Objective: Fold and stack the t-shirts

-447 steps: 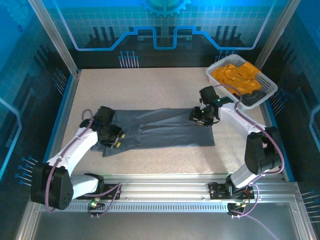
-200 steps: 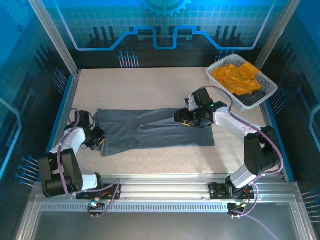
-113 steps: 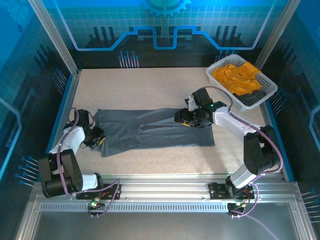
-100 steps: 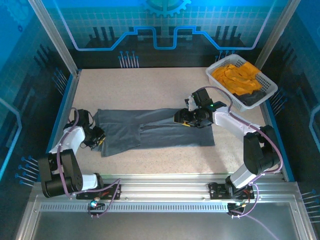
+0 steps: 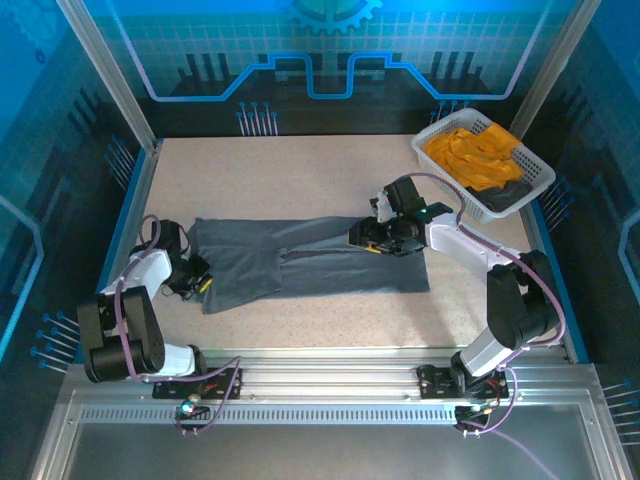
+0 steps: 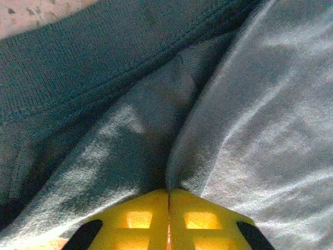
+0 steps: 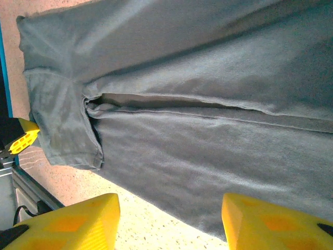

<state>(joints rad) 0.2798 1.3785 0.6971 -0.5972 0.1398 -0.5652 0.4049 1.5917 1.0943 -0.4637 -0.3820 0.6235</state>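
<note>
A slate grey t-shirt lies folded into a long band across the middle of the table. My left gripper sits at its left end. In the left wrist view the yellow fingers press together with a fold of the grey t-shirt pinched between them. My right gripper hovers over the shirt's right half, open. Its wide-apart fingers frame the grey t-shirt's edge and bare tabletop. Orange-yellow t-shirts lie heaped in the basket.
The white lattice basket stands at the back right corner, close behind the right arm, with a dark cloth at its near end. Blue walls ring the speckled table. A metal rail runs along the front edge.
My left gripper moved left to the shirt's left end and closed on the cloth. The right gripper shifted left over the shirt, then held still, open.
</note>
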